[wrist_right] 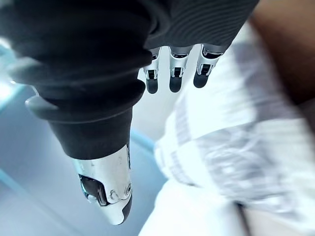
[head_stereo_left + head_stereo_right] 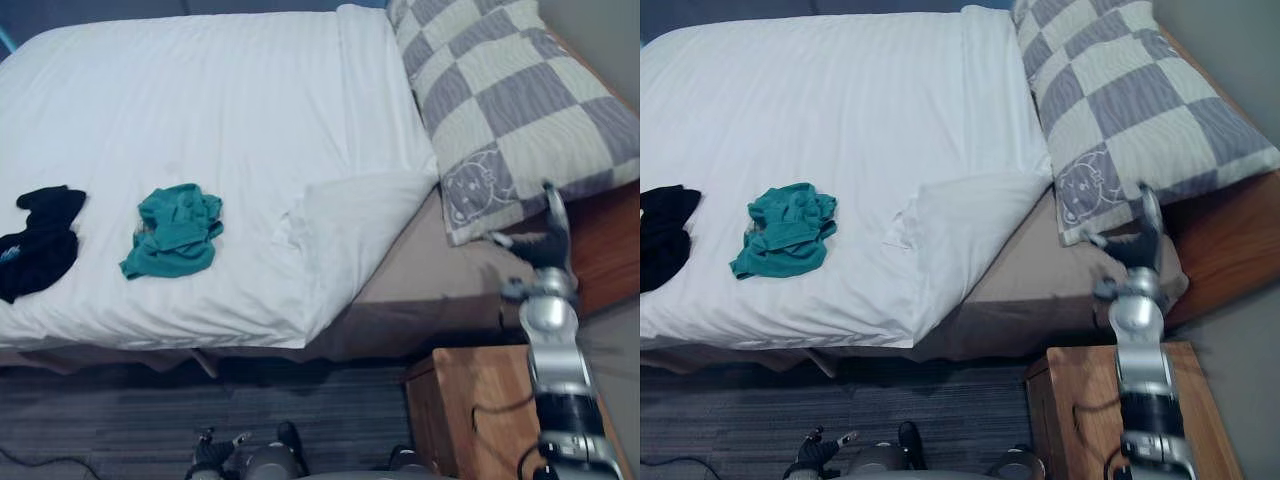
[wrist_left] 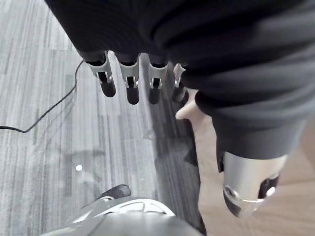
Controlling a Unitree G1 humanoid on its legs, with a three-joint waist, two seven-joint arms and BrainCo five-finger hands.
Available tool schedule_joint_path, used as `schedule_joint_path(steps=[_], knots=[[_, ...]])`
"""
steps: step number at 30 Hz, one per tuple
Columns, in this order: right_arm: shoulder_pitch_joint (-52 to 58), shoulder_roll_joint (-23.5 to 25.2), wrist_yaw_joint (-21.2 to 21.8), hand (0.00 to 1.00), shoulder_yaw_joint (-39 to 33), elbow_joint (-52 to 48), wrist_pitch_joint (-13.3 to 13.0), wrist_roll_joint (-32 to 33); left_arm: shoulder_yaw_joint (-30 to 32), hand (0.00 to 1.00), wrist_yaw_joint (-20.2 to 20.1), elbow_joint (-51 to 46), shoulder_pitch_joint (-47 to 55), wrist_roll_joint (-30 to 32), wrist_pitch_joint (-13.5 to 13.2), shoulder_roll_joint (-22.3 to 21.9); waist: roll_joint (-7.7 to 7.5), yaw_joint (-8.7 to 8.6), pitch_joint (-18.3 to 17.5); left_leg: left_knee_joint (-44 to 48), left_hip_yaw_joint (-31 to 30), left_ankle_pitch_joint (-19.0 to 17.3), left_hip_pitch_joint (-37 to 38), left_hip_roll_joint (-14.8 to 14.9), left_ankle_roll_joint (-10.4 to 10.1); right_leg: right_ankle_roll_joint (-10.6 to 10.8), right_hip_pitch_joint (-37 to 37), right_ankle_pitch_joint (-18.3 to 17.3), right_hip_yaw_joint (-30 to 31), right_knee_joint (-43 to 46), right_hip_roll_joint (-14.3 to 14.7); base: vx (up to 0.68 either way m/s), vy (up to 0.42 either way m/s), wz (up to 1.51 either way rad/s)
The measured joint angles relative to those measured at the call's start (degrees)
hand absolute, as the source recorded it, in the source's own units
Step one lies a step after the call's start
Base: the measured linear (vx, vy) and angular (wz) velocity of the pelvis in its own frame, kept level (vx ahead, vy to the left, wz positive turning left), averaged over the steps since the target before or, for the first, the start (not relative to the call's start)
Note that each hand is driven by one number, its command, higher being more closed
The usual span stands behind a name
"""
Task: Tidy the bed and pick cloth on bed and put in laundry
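Left of centre on bed [image 2: 250,100]: teal cloth [image 2: 172,232] crumpled, likely soft, light, limp; pinch bunched middle. Black cloth [image 2: 38,240] same. Right hand [image 2: 540,248], left hand [image 3: 129,78]: fingers straight, empty.

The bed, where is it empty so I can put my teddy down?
Biggest free patch: the white duvet beyond the teal cloth and black cloth, left of the checked pillow. Another: the bare brown sheet below the pillow, beside the turned-back duvet corner. Crowded: the near left edge with both cloths, and by the right hand.
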Motion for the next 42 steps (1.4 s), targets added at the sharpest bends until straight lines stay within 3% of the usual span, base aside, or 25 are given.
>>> schedule_joint_path(steps=[5, 8, 9, 10, 13, 14, 15, 18, 21, 25, 26, 30, 34, 42], knots=[[-10.01, -3.77, 0.04, 0.00, 6.13, 6.85, -0.09, -1.22, -2.71, 0.00, 0.05, -0.24, -0.09, 0.09, -0.18, 1.17, -0.50, 1.16, 0.55, 1.56, -1.70, -0.07, -3.55, 0.28, 0.00, 0.06, -0.96, 0.03, -2.30, 1.35, -0.30, -0.02, 0.010, 0.38], [-13.44, -5.67, 0.11, 0.00, 7.44, 9.68, 0.68, -3.33, -4.74, 0.00, 0.22, -0.50, -1.53, 0.15, -0.51, 2.30, -0.39, 1.52, 3.66, 1.62, -3.38, -0.09, -3.49, -1.16, 0.54, 0.84, -4.52, -1.00, -2.77, 12.12, -2.89, -0.07, 0.092, 0.40], [-14.53, -6.58, 0.06, 0.00, 7.42, 10.31, 1.09, -3.76, -5.55, 0.00, 0.27, -0.89, -2.23, 0.26, -0.70, 2.39, -0.04, 1.20, 4.95, 1.71, -6.08, -0.34, -3.77, -2.00, 1.76, -0.11, -8.50, -1.78, -0.33, 19.84, -4.05, -0.08, 0.083, 0.74], [-14.94, -7.32, 0.03, 0.00, 7.59, 10.65, 1.08, -4.34, -6.43, 0.00, 0.36, -0.88, -3.27, 0.31, -0.65, 2.34, 0.37, 0.34, 5.63, 1.86, -8.65, -0.40, -4.97, -2.17, 1.81, -0.61, -10.91, -5.48, 5.14, 21.98, -2.03, -0.08, 0.059, 0.89], [-17.64, -8.56, 0.08, 0.00, 9.60, 12.25, 1.16, -4.77, -6.66, 0.00, 0.35, -0.89, -6.56, 0.70, -0.91, 2.80, 0.89, -0.01, 7.51, -0.19, -13.39, 1.83, -6.17, -3.30, 1.09, -0.54, -13.34, -7.56, 14.16, 15.10, 3.46, -0.05, -0.049, 0.99], [-18.05, -8.65, 0.08, 0.00, 9.69, 12.19, 1.11, -4.81, -6.66, 0.00, 0.35, -0.95, -7.02, 0.73, -1.02, 3.00, 0.63, -0.06, 7.66, -0.53, -13.89, 2.38, -6.50, -4.04, 0.88, -0.66, -13.56, -7.09, 14.37, 13.27, 3.38, -0.03, -0.132, 1.08], [-19.28, -9.05, 0.07, 0.00, 9.83, 12.22, 1.08, -5.26, -6.83, 0.00, 0.33, -0.82, -8.41, 0.78, -1.16, 2.81, 0.63, -0.42, 8.61, 0.12, -14.97, 2.92, -7.68, -5.56, 0.93, 0.59, -13.88, -4.63, 14.05, 11.62, 2.48, -0.02, -0.127, 0.93], [-20.28, -8.09, 0.36, 0.00, 12.70, 12.26, 1.11, -5.31, -7.21, 0.00, 0.29, -1.05, -8.07, 0.88, -1.36, 1.82, 3.04, 0.05, 9.18, -1.96, -12.02, 5.39, -9.79, -2.34, 0.31, -0.42, -15.46, -3.31, 11.60, 9.98, 4.16, 0.01, -0.136, 0.42], [-20.30, -5.61, 1.10, 0.00, 13.36, 13.04, 1.28, -5.33, -7.27, 0.00, 0.27, -1.33, -7.59, 0.91, -1.34, 1.87, 3.33, 0.09, 10.19, -5.61, -11.14, 8.14, -9.61, -1.99, 0.47, -0.74, -16.25, -2.37, 11.46, 8.49, 4.93, 0.04, -0.074, 0.00], [-21.18, -4.33, 1.33, 0.00, 14.09, 16.38, 1.26, -5.40, -8.47, 0.00, 0.65, -2.83, -7.67, 1.25, -2.15, 2.06, 4.28, 0.29, 11.59, -6.33, -9.90, 8.36, -10.21, -2.17, 0.48, -0.60, -17.56, -1.67, 12.66, 7.93, 4.95, 0.04, 0.018, -0.12], [-21.96, -4.34, 1.37, 1.00, 14.77, 17.39, 1.30, -5.42, -8.88, 0.00, 0.85, -3.07, -7.78, 1.25, -2.42, 1.96, 4.82, 0.23, 12.22, -6.33, -9.60, 8.38, -10.59, -2.18, 0.51, -0.67, -17.99, -1.30, 12.95, 7.61, 4.95, 0.01, 0.040, -0.14], [-23.06, -4.33, 1.07, 1.00, 16.24, 21.16, 1.12, -7.06, -9.57, 0.00, 1.60, -3.69, -9.29, 1.19, -2.57, 1.97, 7.35, 0.18, 15.06, -6.36, -9.43, 8.98, -12.80, -2.20, 0.55, -0.49, -20.66, -0.82, 13.59, 7.99, 5.00, -0.01, 0.019, -0.05], [-29.74, -4.58, 0.89, 1.00, 16.39, 28.92, 0.22, -8.11, -12.85, 0.00, 2.21, -2.28, -11.93, 1.09, -2.57, 2.17, 8.52, 0.09, 15.75, -6.47, -8.44, 9.55, -14.85, -2.24, 0.74, -0.49, -24.34, -0.84, 14.75, 10.05, 4.96, -0.02, -0.008, -0.08], [-32.43, -5.59, 0.01, 1.00, 14.92, 33.58, 0.26, -7.86, -13.34, 0.00, 2.57, -1.53, -16.44, -0.32, -3.44, 2.12, 8.77, 0.04, 15.86, -8.71, -8.23, 11.04, -14.61, -2.67, 0.92, -0.51, -25.82, -0.91, 15.19, 11.39, 4.88, -0.02, -0.011, -0.01]])
